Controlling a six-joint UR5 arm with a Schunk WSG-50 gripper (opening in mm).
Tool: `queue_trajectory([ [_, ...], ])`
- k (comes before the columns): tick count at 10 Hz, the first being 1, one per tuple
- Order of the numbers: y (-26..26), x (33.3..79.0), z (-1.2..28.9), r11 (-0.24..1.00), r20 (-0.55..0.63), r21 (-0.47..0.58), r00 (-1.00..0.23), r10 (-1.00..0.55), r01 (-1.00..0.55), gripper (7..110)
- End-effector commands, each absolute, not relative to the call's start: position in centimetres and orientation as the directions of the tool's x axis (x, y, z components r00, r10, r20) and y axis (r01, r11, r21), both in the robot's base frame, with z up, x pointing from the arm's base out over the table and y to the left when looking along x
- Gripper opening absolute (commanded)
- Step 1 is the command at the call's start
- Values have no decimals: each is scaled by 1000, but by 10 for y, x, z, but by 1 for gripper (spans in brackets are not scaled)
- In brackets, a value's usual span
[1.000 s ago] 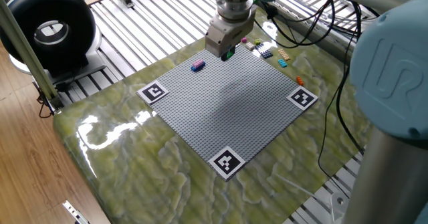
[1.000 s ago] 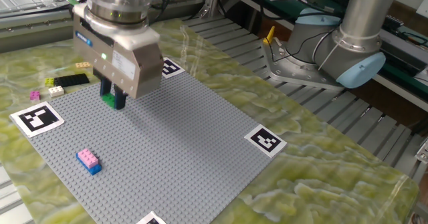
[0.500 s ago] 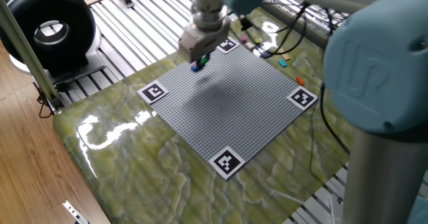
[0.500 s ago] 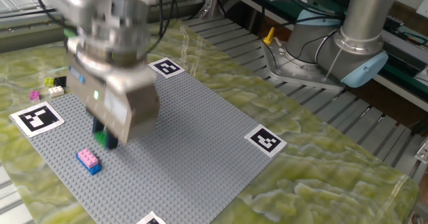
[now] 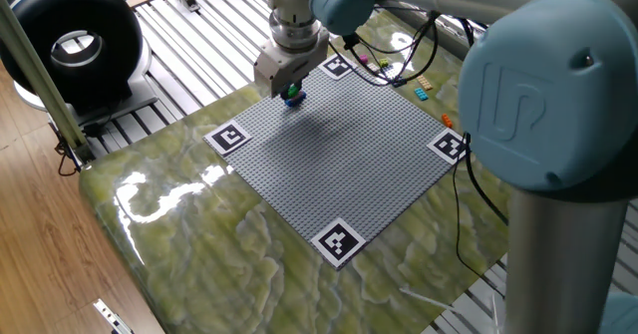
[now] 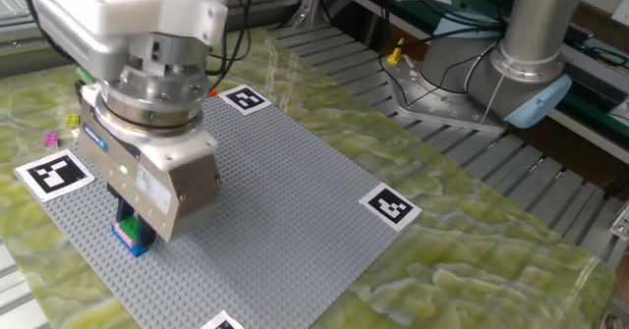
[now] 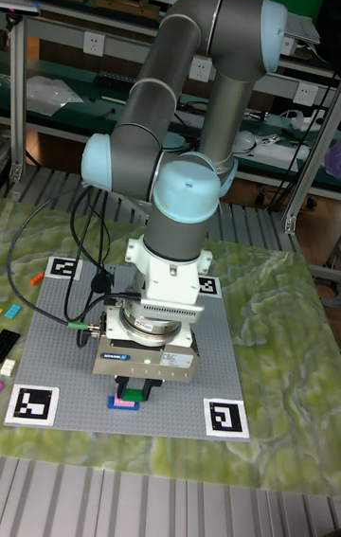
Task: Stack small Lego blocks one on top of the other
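My gripper [image 7: 138, 392], closed on the green Lego block [image 7: 136, 395], hangs directly above the pink-on-blue block stack [image 7: 124, 402] near the baseplate [image 6: 285, 201] edge, so the seating move is straight down.

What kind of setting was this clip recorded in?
Probably a robotics lab: a large grey-and-blue robot arm works over a grey studded baseplate with black-and-white square marker tags on an aluminium-slat bench.

My arm [image 7: 189, 73]: grey tubes, pale-blue joint caps, embossed UR logo. Wrist silver-ringed, black cables trailing. Gripper [image 7: 134, 392] body boxy beige, green LED.
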State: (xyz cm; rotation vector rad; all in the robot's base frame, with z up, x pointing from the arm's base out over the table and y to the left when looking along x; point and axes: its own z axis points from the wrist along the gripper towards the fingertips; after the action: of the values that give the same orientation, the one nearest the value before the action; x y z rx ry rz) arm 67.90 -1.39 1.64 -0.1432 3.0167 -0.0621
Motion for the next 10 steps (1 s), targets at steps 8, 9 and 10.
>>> queue_trajectory([
  [8, -19, 685, 13, 997, -117, 11, -990, -79, -81, 7],
  [9, -18, 686, 11, 997, -114, 14, -991, -73, -75, 7],
  [10, -18, 686, 11, 998, -110, 15, -992, -65, -67, 7],
])
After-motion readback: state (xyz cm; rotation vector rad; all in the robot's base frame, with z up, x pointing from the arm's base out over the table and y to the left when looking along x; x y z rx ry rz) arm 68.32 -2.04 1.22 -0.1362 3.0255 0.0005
